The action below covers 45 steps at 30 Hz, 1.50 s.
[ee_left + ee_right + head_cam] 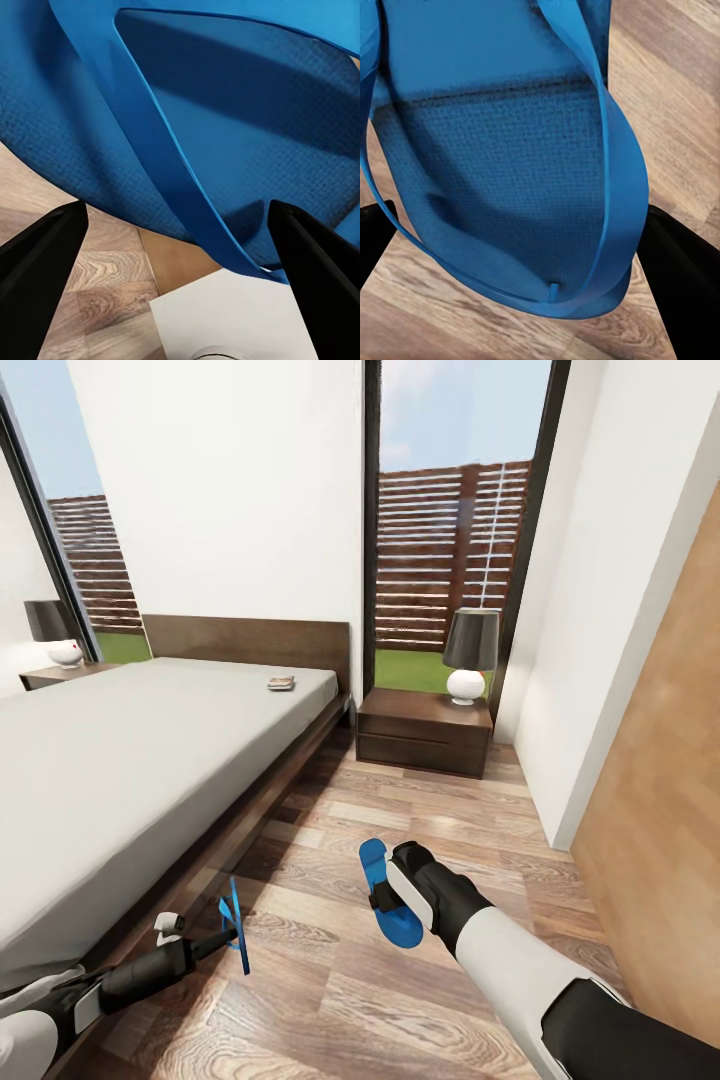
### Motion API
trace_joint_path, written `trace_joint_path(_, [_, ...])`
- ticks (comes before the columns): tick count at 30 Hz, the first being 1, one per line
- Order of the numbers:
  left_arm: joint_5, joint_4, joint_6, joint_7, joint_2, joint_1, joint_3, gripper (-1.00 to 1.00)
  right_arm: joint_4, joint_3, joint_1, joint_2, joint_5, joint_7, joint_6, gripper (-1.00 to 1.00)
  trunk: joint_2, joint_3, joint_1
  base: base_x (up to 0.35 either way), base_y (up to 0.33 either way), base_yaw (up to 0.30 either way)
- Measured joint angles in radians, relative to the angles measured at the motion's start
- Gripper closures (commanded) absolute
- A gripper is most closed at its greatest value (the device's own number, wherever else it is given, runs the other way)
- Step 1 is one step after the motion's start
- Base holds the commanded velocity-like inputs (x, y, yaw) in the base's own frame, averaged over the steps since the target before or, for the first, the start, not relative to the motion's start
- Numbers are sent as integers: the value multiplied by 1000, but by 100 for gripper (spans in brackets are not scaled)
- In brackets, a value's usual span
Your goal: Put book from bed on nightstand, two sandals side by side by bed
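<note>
the left pincer [222,938] grips one blue sandal [235,922] on edge, just beside the bed [120,760]. the right pincer [392,895] clamps the second sandal [385,895] above the floor [330,980]. one book [281,682] lies on the mattress near the headboard; two nightstands, left [55,676] and right [425,732], flank it.

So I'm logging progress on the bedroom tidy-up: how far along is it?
Nothing looks finished. The book lies on the bed, not on the nightstand. In hand: the left tool and right tool each carry a sandal above the floor. Left: set both down together, then move the book.
</note>
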Motion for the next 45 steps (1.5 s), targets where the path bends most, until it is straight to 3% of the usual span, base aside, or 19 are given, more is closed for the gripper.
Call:
trace_joint_path(7, [0, 0, 0, 0, 0, 0, 1, 100, 0, 0, 0, 0, 1, 0, 0, 100, 1, 15, -2, 0, 0, 0])
trace_joint_path(36, [0, 2, 0, 1, 0, 0, 0, 100, 0, -4, 0, 0, -6, 6, -22, 100, 1, 16, -2, 0, 0, 2])
trace_joint_path(45, [1, 2, 0, 2, 0, 0, 0, 100, 1, -9, 1, 0, -1, -1, -24, 100, 1, 16, -2, 0, 0, 189])
